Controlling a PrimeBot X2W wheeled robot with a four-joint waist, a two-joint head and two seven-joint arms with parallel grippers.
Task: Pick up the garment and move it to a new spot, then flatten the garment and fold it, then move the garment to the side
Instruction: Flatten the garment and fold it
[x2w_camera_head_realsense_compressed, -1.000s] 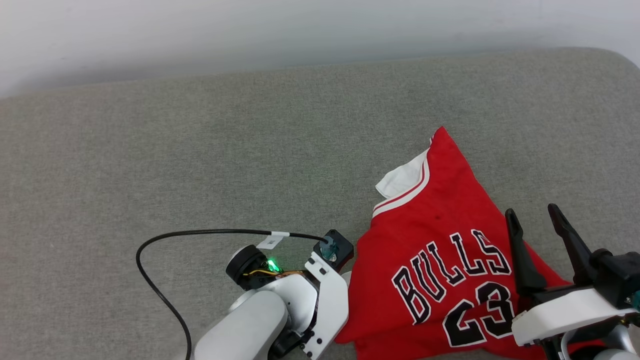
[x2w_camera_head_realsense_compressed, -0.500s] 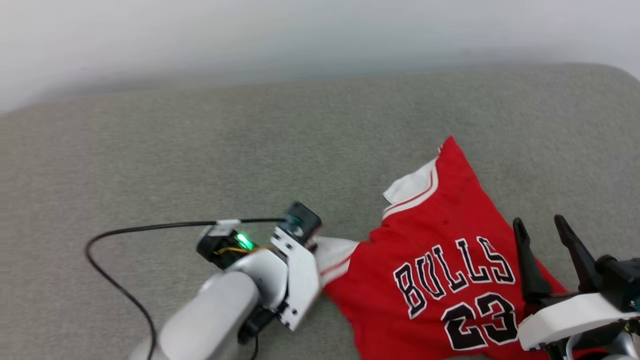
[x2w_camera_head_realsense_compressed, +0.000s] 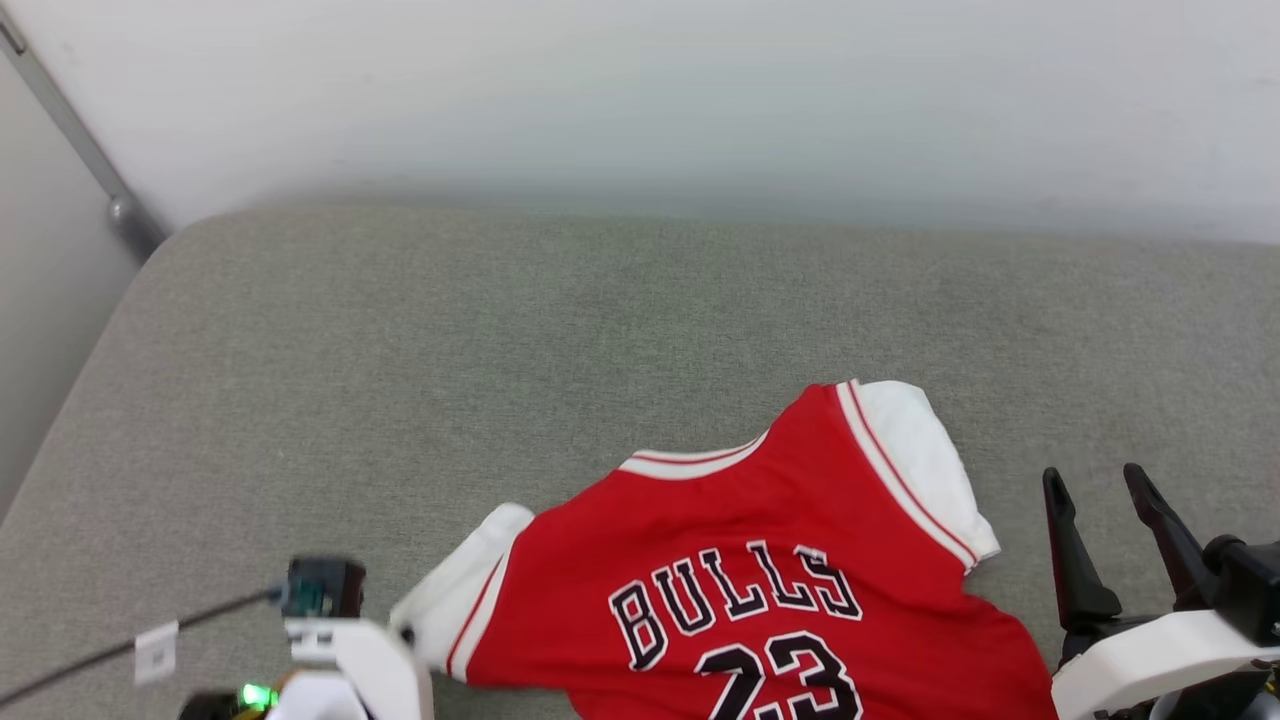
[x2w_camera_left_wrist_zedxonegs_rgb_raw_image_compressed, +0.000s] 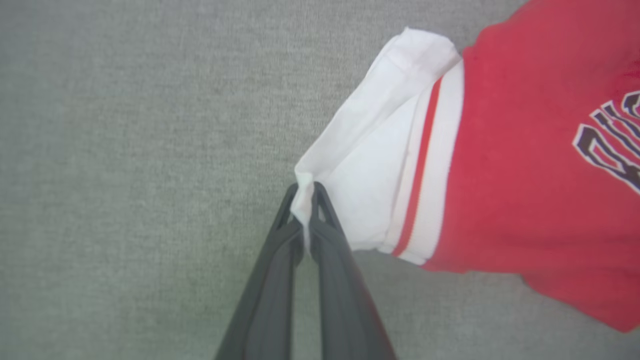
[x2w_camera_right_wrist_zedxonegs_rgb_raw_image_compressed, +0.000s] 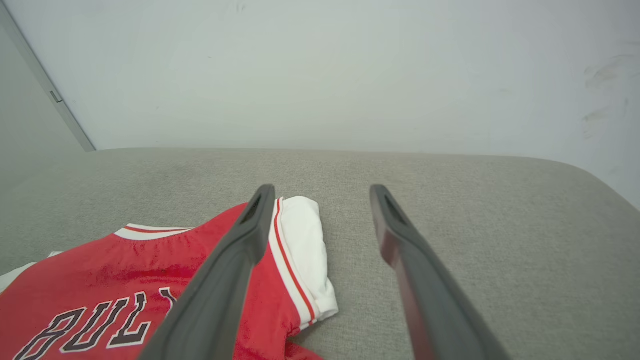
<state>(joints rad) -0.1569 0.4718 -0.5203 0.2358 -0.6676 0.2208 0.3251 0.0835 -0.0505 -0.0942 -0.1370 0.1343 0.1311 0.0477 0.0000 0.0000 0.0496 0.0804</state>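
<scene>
one red shirt (x2w_camera_head_realsense_compressed: 760, 540) lies there, with two white sleeves (x2w_camera_head_realsense_compressed: 920, 460) and one line of lettering over one number. two robot hands, the left hand (x2w_camera_left_wrist_zedxonegs_rgb_raw_image_compressed: 303, 200) and the right hand (x2w_camera_head_realsense_compressed: 1092, 473), each with two dark fingers (x2w_camera_right_wrist_zedxonegs_rgb_raw_image_compressed: 240, 250), so four in all. one black cable (x2w_camera_head_realsense_compressed: 225, 610) carrying one white tag (x2w_camera_head_realsense_compressed: 155, 650), one green light (x2w_camera_head_realsense_compressed: 255, 695), one grey cushion (x2w_camera_head_realsense_compressed: 400, 350), one metal rail (x2w_camera_head_realsense_compressed: 70, 130) by the wall.

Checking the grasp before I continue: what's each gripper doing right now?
Left gripper: shut on the white sleeve of the garment.
Right gripper: open, holding nothing.
</scene>
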